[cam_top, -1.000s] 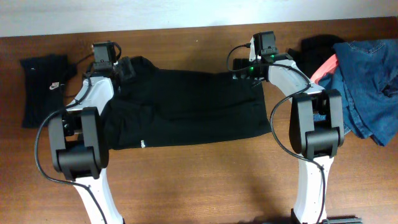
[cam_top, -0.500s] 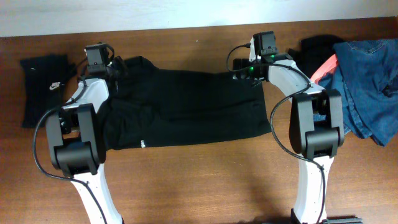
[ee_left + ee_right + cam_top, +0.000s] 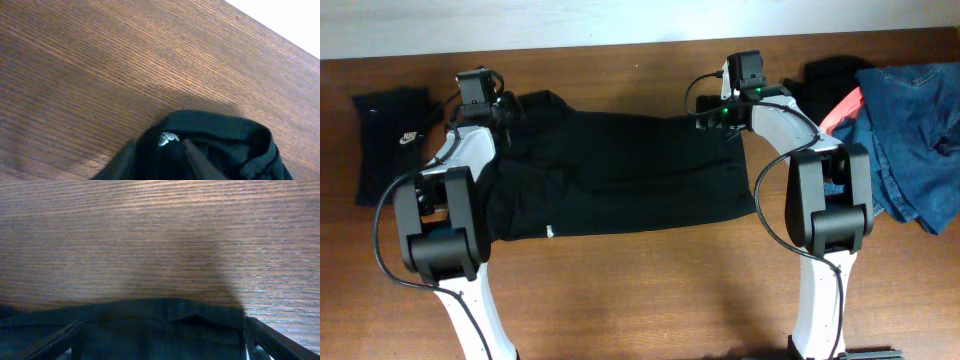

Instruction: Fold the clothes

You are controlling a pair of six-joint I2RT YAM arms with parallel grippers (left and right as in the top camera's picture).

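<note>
Black garment (image 3: 620, 175) lies spread flat across mid table (image 3: 620, 290), long side running L to R, small white tag on its near edge. L claw (image 3: 159, 145) is at the garment's far L corner, fingers (image 3: 195, 160) closing on a bunched-up bit of hem w/ a white label showing between them. R claw (image 3: 162, 325) is at the far R corner, fingers wide apart, hem w/ belt loop lying between them, not pinched. Folded black item w/ white logo (image 3: 390, 140) sits at far L, apart from the garment. Jeans pile (image 3: 910, 130) at far R.
</note>
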